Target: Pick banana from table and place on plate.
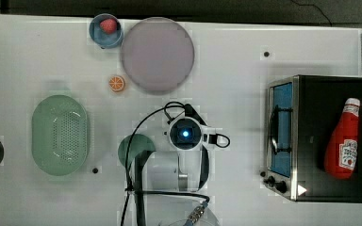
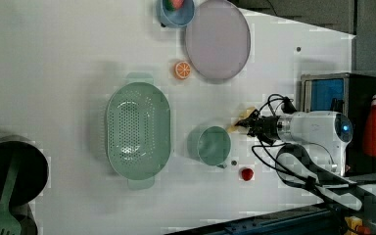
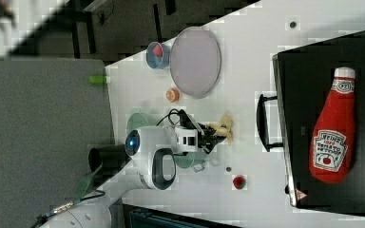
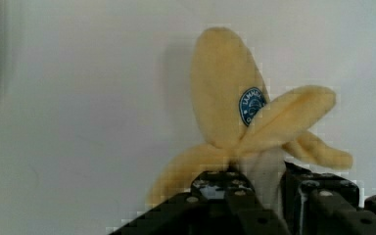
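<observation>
Gripper [image 4: 264,188] pinches the plush banana [image 4: 235,112] at its white core; squeeze firmly, lift straight off the table [image 4: 78,98], then head for the plate [image 1: 158,54].

The arm [image 2: 318,129] is glossy white with black joint seams, a glowing blue light at its wrist, looping black cables, and a black gripper [image 4: 264,191] studded with silver screws.

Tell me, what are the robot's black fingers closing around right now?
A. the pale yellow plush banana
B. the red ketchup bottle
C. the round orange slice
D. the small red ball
A: in the wrist view the black fingers stand on either side of the pale yellow plush banana's white core, on the white table.
</observation>
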{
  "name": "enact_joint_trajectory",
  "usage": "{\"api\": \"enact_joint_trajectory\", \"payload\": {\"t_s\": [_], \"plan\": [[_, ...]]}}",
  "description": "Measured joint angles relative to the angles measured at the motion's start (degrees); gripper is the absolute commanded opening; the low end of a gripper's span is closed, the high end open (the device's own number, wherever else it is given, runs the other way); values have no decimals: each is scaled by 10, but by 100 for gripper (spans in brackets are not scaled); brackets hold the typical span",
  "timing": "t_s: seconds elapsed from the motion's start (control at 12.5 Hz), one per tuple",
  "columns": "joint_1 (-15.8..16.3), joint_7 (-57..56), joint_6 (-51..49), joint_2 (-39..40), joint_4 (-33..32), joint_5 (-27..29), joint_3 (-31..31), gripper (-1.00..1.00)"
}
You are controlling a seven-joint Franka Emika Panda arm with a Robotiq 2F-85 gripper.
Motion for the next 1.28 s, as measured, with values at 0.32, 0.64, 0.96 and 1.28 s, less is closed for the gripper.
{"api": "enact_joint_trajectory", "payload": {"t_s": [0.32,0.64,0.96,1.28], "plan": [[-9,-1,-38,-43,-11,-2,-6,-53],[0,-1,-216,-147,24,8,-17,-53],[-2,-1,-428,-232,157,7,1,-53],[8,-1,-450,-189,321,4,13,-53]]}}
